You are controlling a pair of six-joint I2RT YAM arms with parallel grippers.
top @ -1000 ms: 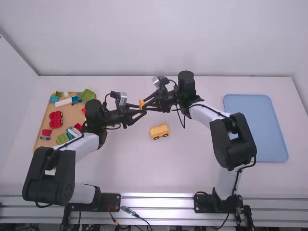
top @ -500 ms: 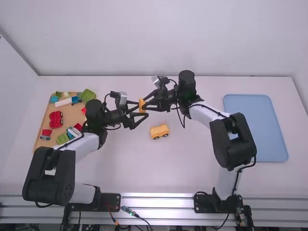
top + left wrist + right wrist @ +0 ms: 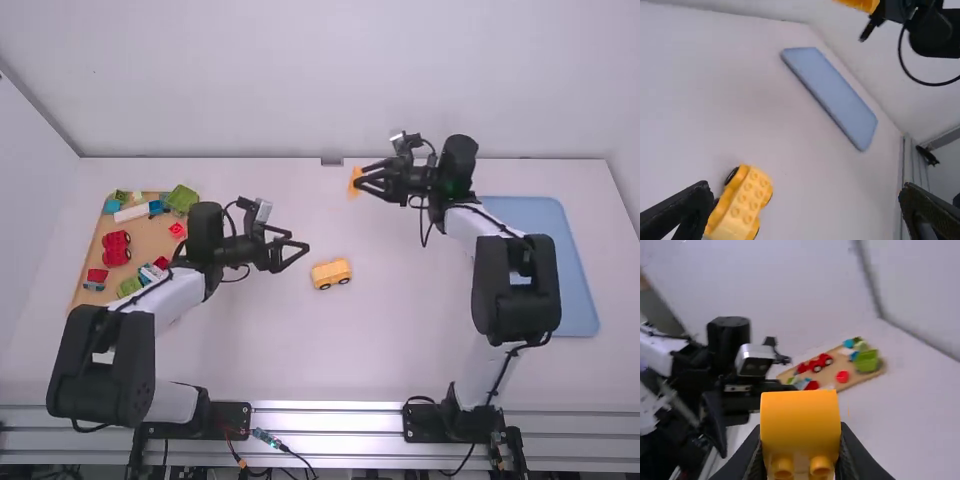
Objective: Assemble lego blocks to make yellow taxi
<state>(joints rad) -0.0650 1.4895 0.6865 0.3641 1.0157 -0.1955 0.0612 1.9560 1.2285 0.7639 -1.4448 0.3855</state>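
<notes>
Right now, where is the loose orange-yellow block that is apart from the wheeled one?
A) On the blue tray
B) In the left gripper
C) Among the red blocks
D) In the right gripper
D: the right gripper has its fingers on either side of the orange-yellow block.

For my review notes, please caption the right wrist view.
Right claw gripping a yellow-orange block, with the left arm and a tan board of toy pieces beyond.

2 robot arms (image 3: pixel 465 224) with white tubular links (image 3: pixel 182 297), bulky black joints (image 3: pixel 125 385), thin black cables (image 3: pixel 935 84), silver-grey boxy camera housings (image 3: pixel 755 360)
</notes>
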